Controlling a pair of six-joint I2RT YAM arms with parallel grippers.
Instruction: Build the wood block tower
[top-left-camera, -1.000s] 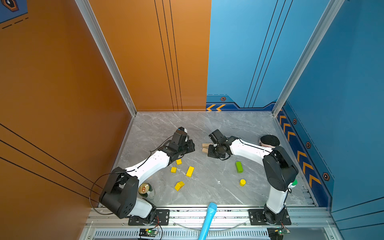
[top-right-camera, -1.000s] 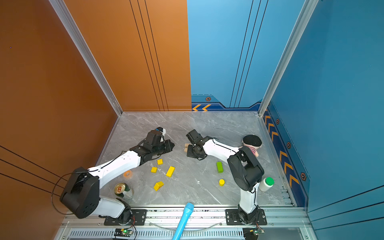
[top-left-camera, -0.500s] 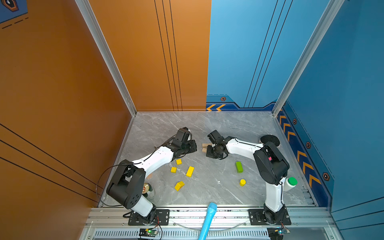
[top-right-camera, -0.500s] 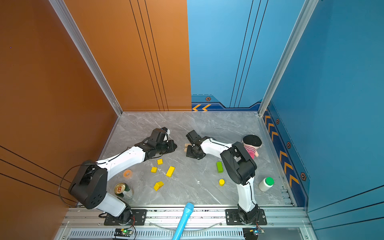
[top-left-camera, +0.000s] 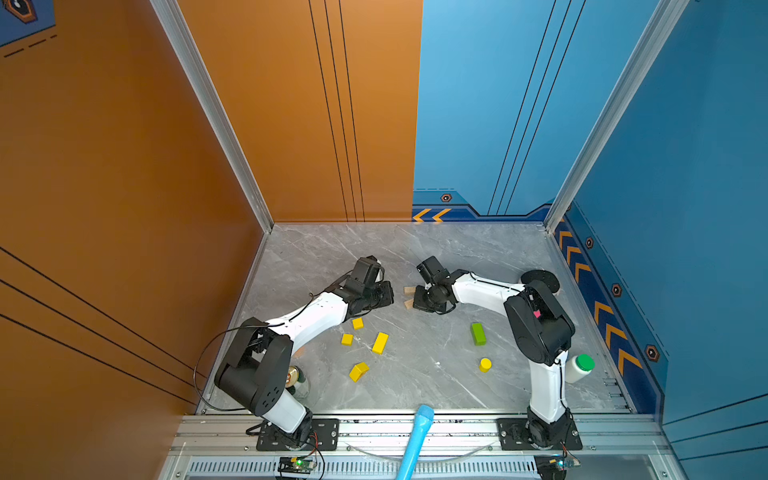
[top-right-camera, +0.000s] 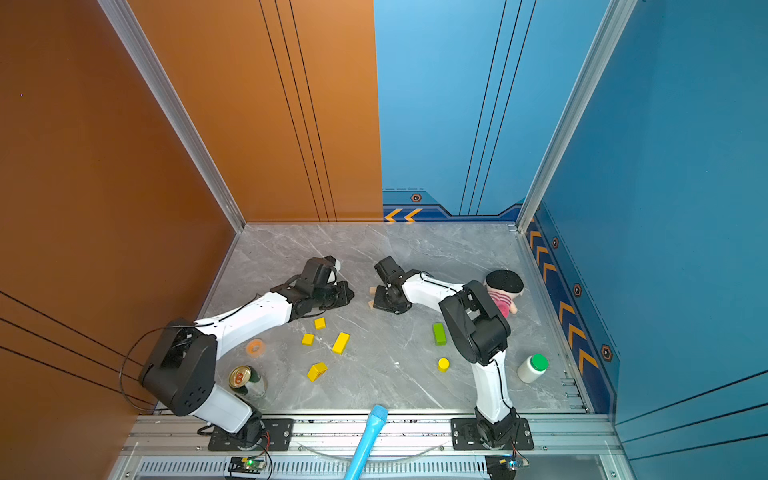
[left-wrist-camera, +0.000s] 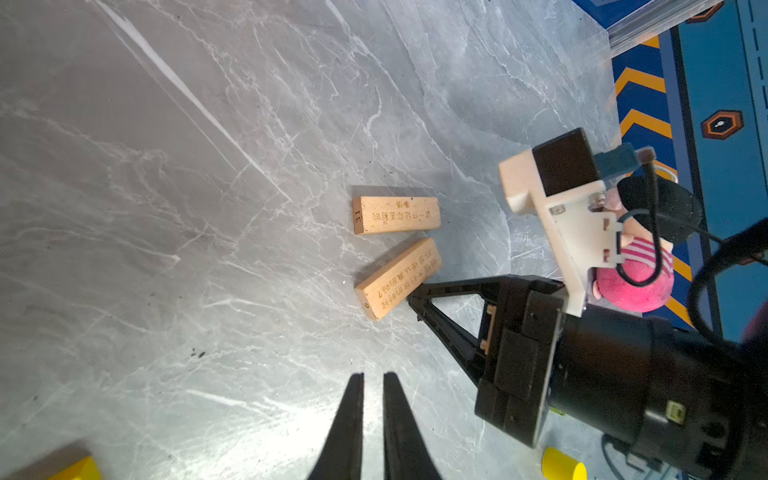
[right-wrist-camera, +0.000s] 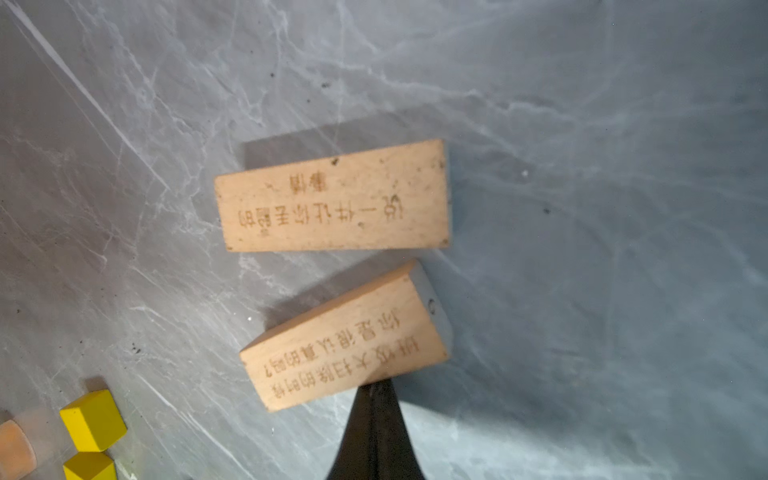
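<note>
Lying flat and printed face up on the grey marble table (top-left-camera: 457, 257), the two tan planks (right-wrist-camera: 332, 197) sit close together without touching, near the middle of the surface. The angled plank (right-wrist-camera: 347, 336) slants toward the other plank (left-wrist-camera: 397, 215), so the gap between them narrows at one end. The right gripper (right-wrist-camera: 376, 388), jaws pressed together and holding nothing, touches the long side of the angled plank with its tip, and the left wrist view shows the same contact. The left gripper (left-wrist-camera: 372, 380) points toward the planks from the opposite side and stops short of them. Its fingers (left-wrist-camera: 355, 415) are nearly together, with only a thin slit between them and nothing in it. In both top views the right gripper's body covers most of the planks, leaving only their ends in sight. Toward the front rail, two yellow cubes (top-left-camera: 357, 323), a yellow bar (top-left-camera: 380, 343) and a roof-shaped yellow piece (top-left-camera: 358, 371) lie singly beside the left arm. A green bar (top-left-camera: 478, 333) and a yellow cylinder (top-left-camera: 485, 365) lie beside the right arm. At the table's edges are a drink can (top-right-camera: 240, 376), an orange tape roll (top-right-camera: 255, 347), a white bottle (top-right-camera: 532, 368) with a green cap, and a plush doll (top-right-camera: 503, 293).
</note>
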